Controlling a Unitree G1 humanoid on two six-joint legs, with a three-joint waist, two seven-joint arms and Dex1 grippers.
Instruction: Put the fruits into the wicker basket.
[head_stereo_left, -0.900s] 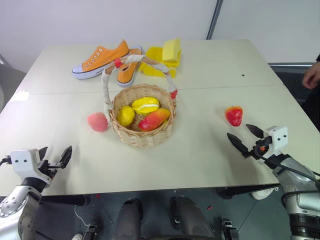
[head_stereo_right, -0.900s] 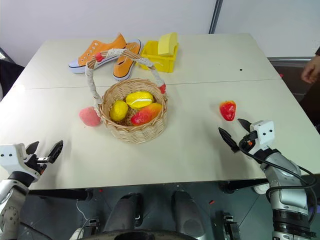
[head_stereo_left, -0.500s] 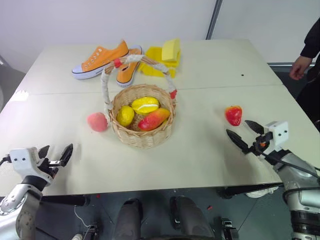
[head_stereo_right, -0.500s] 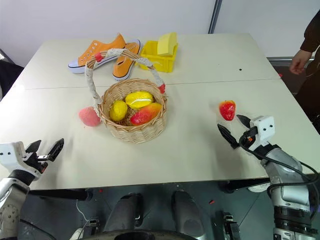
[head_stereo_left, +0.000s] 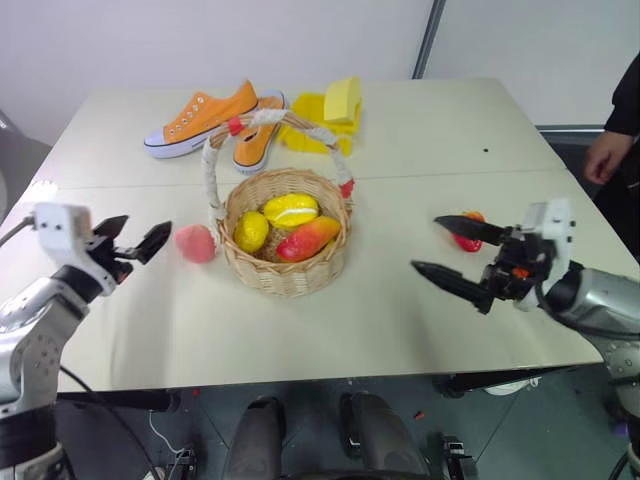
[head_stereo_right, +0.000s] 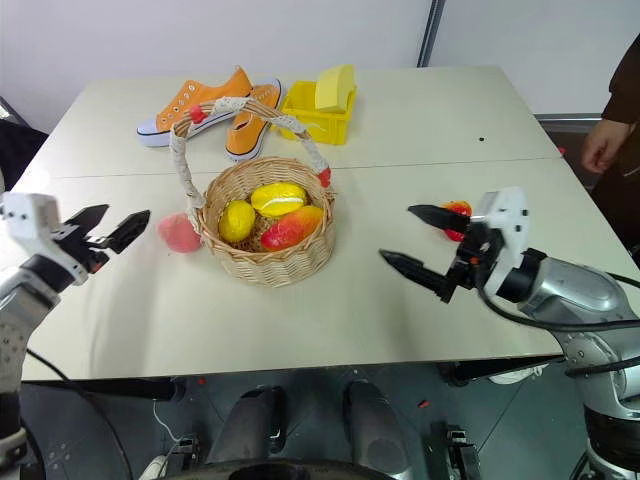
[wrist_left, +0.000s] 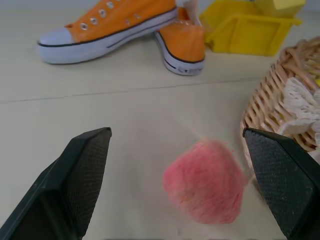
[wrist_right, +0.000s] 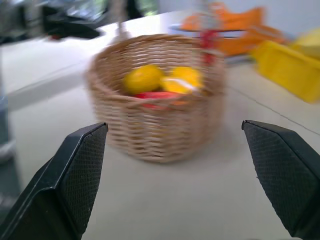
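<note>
The wicker basket stands mid-table and holds a yellow lemon, a yellow-white fruit and a red-orange fruit. A pink peach lies on the table just left of the basket. My left gripper is open, left of the peach and pointing at it; in the left wrist view the peach sits between the fingers, a little ahead of them. A red fruit lies to the right, partly hidden behind my open right gripper, which points toward the basket.
Two orange shoes and a yellow bin sit at the back of the table behind the basket. A person's hand hangs at the right edge, beyond the table. Bare tabletop lies in front of the basket.
Both arms rose from the table's front edge and moved inward. The left gripper came up close to the peach. The right gripper swung left toward the basket, now covering part of the red fruit.
</note>
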